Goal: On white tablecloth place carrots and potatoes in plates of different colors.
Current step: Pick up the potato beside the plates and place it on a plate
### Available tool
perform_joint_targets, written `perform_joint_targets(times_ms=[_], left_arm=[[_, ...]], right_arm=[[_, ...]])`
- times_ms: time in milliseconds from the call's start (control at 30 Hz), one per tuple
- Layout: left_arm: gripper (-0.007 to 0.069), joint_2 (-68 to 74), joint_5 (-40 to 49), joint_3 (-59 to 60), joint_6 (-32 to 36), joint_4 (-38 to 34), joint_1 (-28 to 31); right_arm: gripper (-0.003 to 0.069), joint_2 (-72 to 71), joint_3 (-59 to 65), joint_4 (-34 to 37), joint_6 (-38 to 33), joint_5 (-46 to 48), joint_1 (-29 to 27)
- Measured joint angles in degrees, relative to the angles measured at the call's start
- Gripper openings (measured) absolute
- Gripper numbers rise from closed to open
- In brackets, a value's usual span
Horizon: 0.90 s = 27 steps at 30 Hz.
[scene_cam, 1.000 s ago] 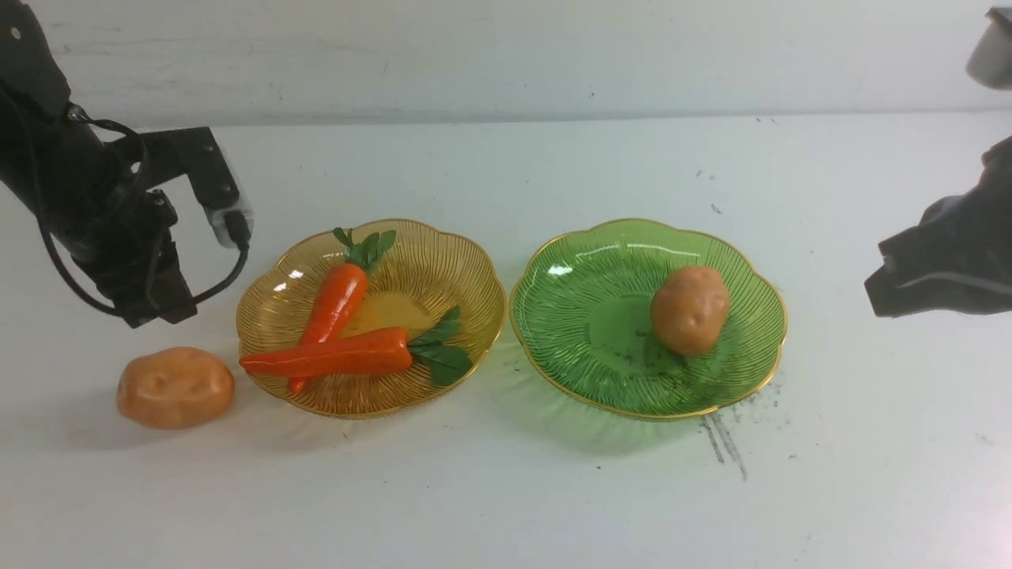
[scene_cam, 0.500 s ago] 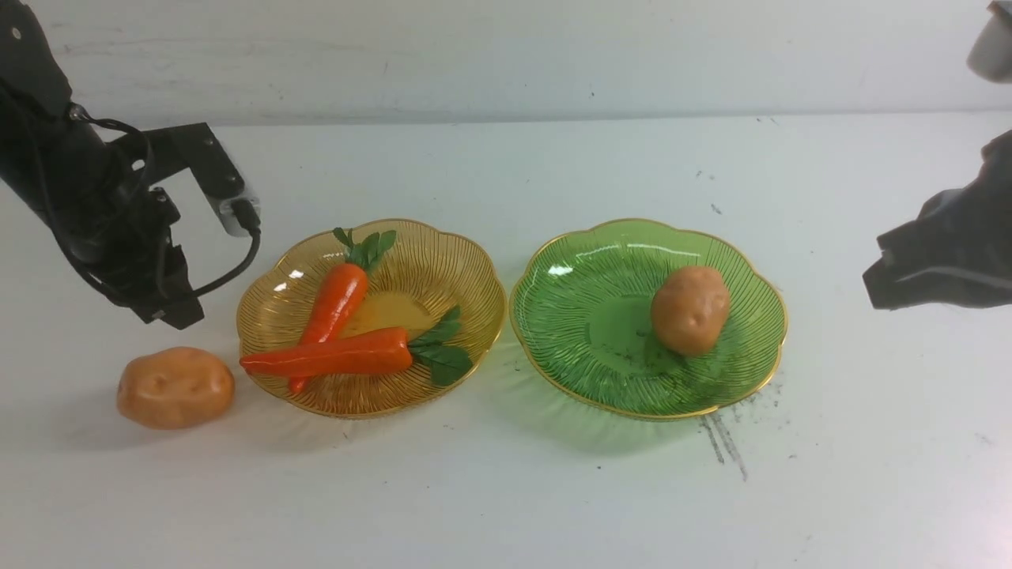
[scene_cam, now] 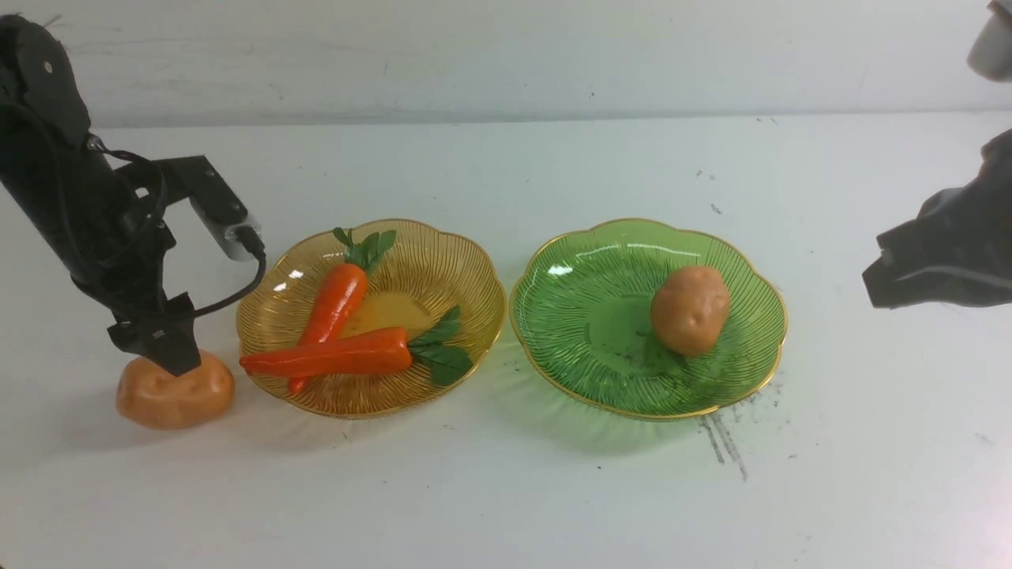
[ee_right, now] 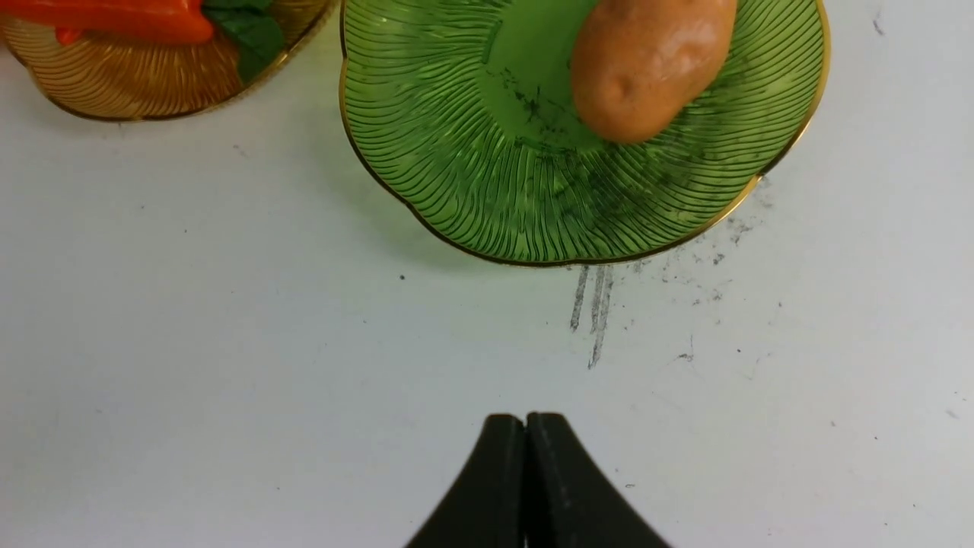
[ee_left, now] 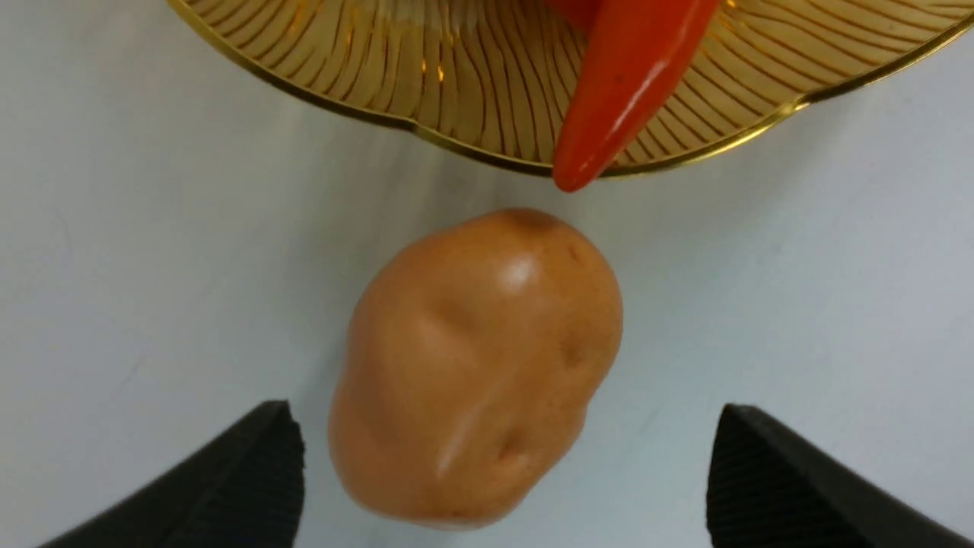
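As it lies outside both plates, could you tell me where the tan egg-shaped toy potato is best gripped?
Grip the tan egg-shaped toy potato across its narrower middle, from above: it lies flat, long axis pointing toward the amber ribbed plate, so the open left tool can straddle it.

A speckled plain white tablecloth (scene_cam: 506,490) fills the frame. Centre left, a translucent ribbed amber-yellow plate (scene_cam: 466,269) holds two glossy orange, green-topped toy carrots (scene_cam: 332,357), the nearer one lying crosswise over the farther carrot (scene_cam: 336,296). Centre right, the matching green plate (scene_cam: 585,316) carries a tan dimpled toy potato (scene_cam: 689,310), and a second potato (scene_cam: 186,399) lies on the cloth at lower left, just beside the amber plate.
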Motion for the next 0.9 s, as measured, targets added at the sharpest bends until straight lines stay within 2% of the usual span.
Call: perform_joint_targets(times_ms=[433,533,600,667,733,800,867,900], left_arm=[[0.0678,7.98,-2.12,0.00,0.11,2.99,0.00],[0.0638,8.84,-1.19,0.00,0.11,2.99,0.00],[0.0564,9.16,-0.89,0.00,-0.20,3.17,0.00],[0.0566,9.19,-0.79,-0.07,-1.78,3.84,0.00],[0.0566,9.19,-0.81,-0.52,-4.94,4.91,0.00],[0.0566,8.70,-0.68,-2.20,-13.58,7.18,0.00],[0.0566,8.24,-0.63,-3.37,-17.72,7.85,0.00],[0.0566,6.68,-0.63,-5.91,-25.54,7.87,-0.09]], right_arm=[[-0.0015,0.00,0.00,-0.17,-0.17,-1.08,0.00],[-0.0015,0.00,0.00,-0.17,-0.42,-1.13,0.00],[-0.0015,0.00,0.00,-0.17,-1.09,-1.20,0.00],[-0.0015,0.00,0.00,-0.17,-1.27,-1.26,0.00],[-0.0015,0.00,0.00,-0.18,-1.32,-1.26,0.00],[-0.0015,0.00,0.00,-0.18,-1.43,-1.26,0.00],[-0.0015,0.00,0.00,-0.18,-1.43,-1.26,0.00],[-0.0015,0.00,0.00,-0.18,-1.43,-1.26,0.00]])
